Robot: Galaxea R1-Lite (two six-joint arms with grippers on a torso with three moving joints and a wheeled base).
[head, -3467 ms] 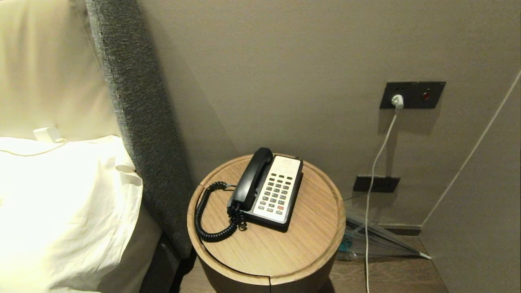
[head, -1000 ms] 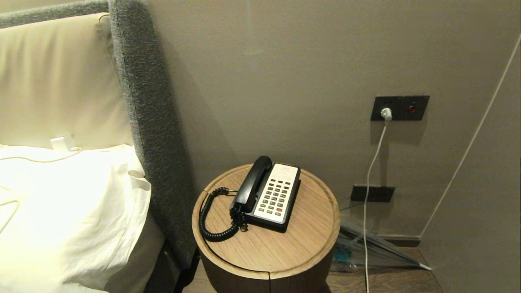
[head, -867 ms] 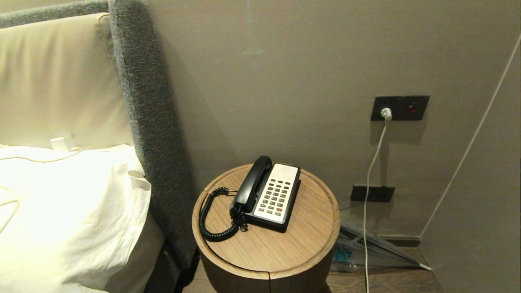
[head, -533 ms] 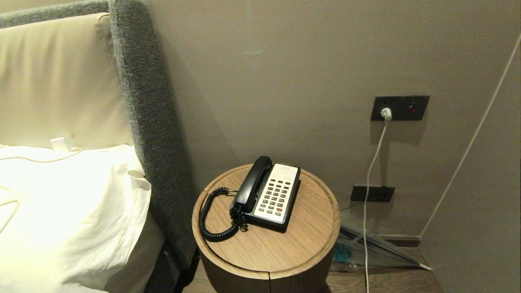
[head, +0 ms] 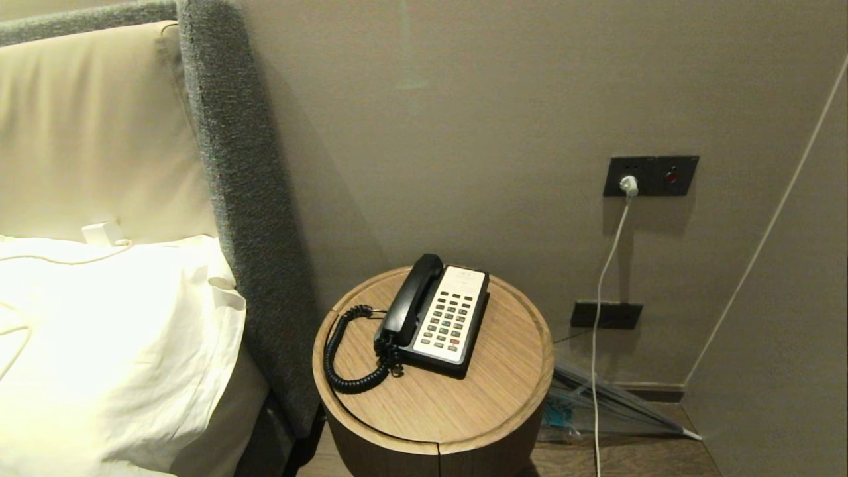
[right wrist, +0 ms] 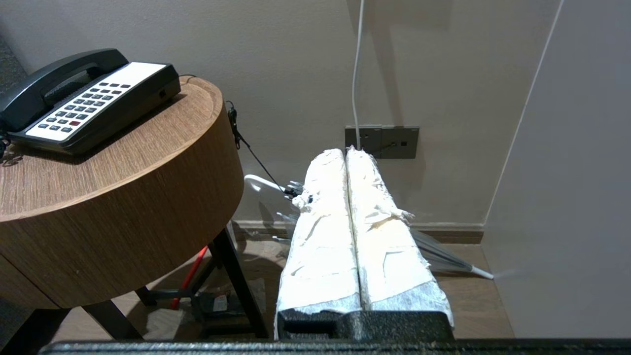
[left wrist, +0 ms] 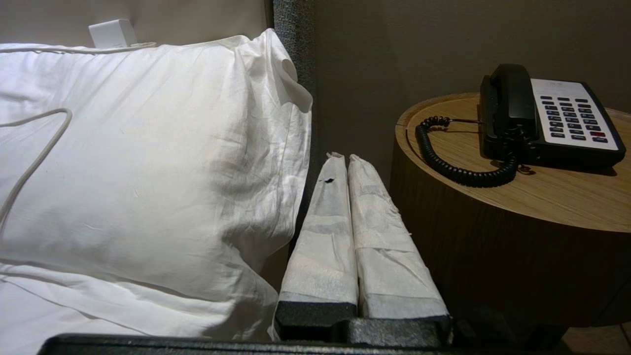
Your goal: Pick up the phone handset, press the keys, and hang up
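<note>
Phone handset (head: 409, 295) rests cradled beside the keys (head: 448, 320); left gripper (left wrist: 343, 159) and right gripper (right wrist: 345, 154) pressed together

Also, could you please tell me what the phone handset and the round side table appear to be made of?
The phone handset looks like glossy black moulded plastic: smooth, with soft highlights along its curve. The round side table appears to be light wood or wood veneer, matte, with straight grain lines across its top; which of the two is unclear.

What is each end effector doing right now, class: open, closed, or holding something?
Left end effector: closed, holding nothing, low beside the round table.
Right end effector: closed, holding nothing, low beside the table.
</note>
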